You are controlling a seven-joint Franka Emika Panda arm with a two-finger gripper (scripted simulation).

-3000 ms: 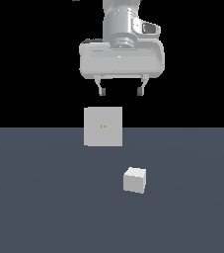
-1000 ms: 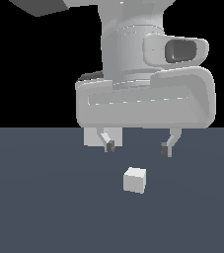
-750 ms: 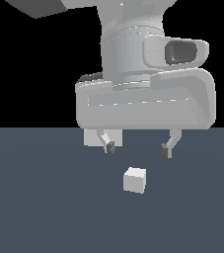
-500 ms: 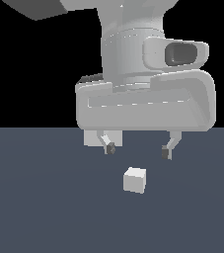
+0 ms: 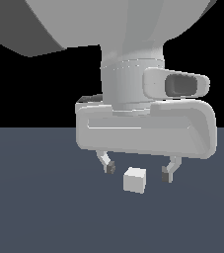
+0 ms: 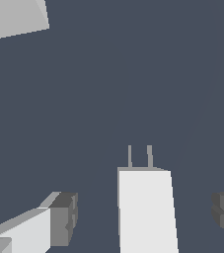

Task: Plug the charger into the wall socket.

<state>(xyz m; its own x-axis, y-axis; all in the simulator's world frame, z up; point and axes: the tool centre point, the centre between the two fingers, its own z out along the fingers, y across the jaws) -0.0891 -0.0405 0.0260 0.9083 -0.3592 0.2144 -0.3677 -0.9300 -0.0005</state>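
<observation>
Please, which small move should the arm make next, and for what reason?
Probably lower a little more, then close. The pincer is open and hangs just above the charger. In the wrist view the charger lies between the two fingertips, touching neither, its two prongs pointing away. The wall socket is apart from it, so grasping comes first.

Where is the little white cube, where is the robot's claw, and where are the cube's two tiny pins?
charger (image 5: 134,180), exterior view, on its front face.
gripper (image 5: 138,170), exterior view, midway between its open fingertips.
charger's pins (image 6: 149,156), wrist view, on one of two thin prongs.
</observation>
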